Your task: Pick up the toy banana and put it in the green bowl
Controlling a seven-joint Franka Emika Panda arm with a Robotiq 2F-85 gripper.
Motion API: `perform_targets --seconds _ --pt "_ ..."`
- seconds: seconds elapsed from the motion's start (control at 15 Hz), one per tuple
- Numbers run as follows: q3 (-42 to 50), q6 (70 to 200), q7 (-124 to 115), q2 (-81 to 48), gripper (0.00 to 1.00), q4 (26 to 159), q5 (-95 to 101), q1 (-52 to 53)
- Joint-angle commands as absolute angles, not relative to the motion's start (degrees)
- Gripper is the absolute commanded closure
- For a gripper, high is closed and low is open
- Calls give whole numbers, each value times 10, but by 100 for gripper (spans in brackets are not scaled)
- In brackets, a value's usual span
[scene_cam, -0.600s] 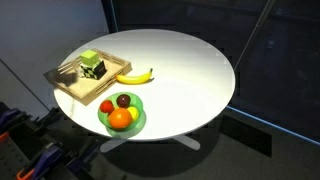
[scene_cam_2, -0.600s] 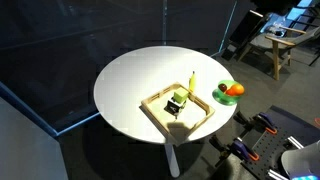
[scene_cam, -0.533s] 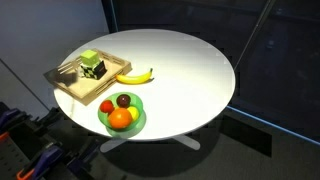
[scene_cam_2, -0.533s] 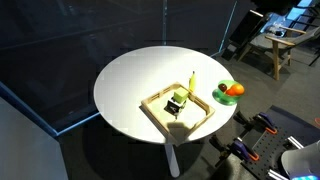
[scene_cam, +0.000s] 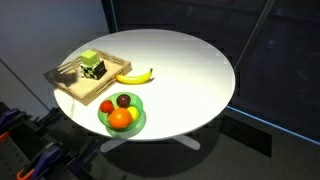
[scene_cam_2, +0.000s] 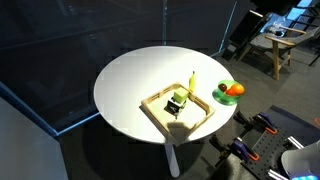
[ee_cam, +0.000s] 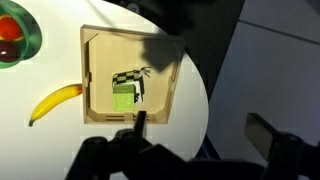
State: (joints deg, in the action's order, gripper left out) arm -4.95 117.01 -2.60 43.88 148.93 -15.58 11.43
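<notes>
The toy banana (scene_cam: pixel 135 75) lies on the white round table between the wooden tray and the green bowl (scene_cam: pixel 141 119). It also shows in an exterior view (scene_cam_2: pixel 193 81) and in the wrist view (ee_cam: pixel 55 103). The green bowl (scene_cam_2: pixel 218 96) sits near the table edge and holds round fruit: an orange, a red one and a dark one. Its rim shows at the top left of the wrist view (ee_cam: pixel 36 38). My gripper (ee_cam: pixel 203 128) is open and empty, high above the table edge beside the tray, well apart from the banana. It shows in one of the exterior views.
A rectangular wooden tray (scene_cam: pixel 68 83) (scene_cam_2: pixel 158 108) (ee_cam: pixel 100 55) holds a green and black block toy (scene_cam: pixel 92 66) (ee_cam: pixel 125 95). The white round table (scene_cam: pixel 185 70) is bare on its far side. Chairs (scene_cam_2: pixel 268 40) stand beyond the table.
</notes>
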Motion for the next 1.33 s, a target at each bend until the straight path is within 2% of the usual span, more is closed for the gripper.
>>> perform_targets --seconds 0.0,0.67,1.27 --pt "-50 1166 -24 428 0 1478 -150 99" --pt "-54 1181 -48 407 0 1446 -73 23" --pt "-58 1185 -127 336 0 1391 2 -34"
